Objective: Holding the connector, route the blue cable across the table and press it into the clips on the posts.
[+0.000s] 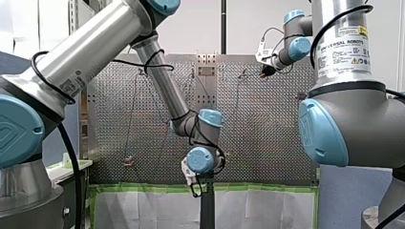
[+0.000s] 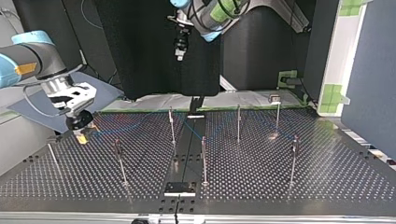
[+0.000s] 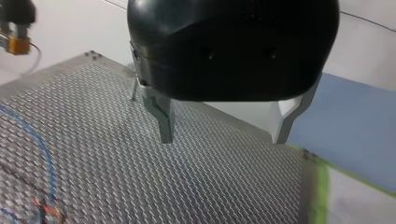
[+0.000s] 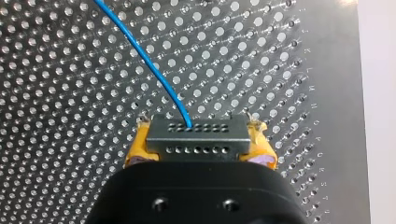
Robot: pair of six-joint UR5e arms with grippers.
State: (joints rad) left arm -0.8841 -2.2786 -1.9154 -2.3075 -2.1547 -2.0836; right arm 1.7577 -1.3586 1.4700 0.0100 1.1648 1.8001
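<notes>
In the right wrist view my right gripper (image 4: 198, 140) is shut on a grey connector (image 4: 196, 133), its yellow pads (image 4: 140, 149) on either side. The thin blue cable (image 4: 149, 60) leaves the connector and runs off over the perforated table. At the top view's left my right gripper (image 2: 82, 129) hangs just above the table, and the blue cable (image 2: 126, 127) trails toward the middle posts (image 2: 172, 126). High above the table's far edge my left gripper (image 2: 179, 50) hangs open, its metal fingers (image 3: 163, 121) holding nothing.
Several thin upright posts (image 2: 204, 158) stand across the perforated table (image 2: 327, 177). A small black plate (image 2: 180, 188) sits at its near edge in the top view. Green tape (image 1: 143, 188) lines the table's edge below my left gripper (image 1: 196, 185).
</notes>
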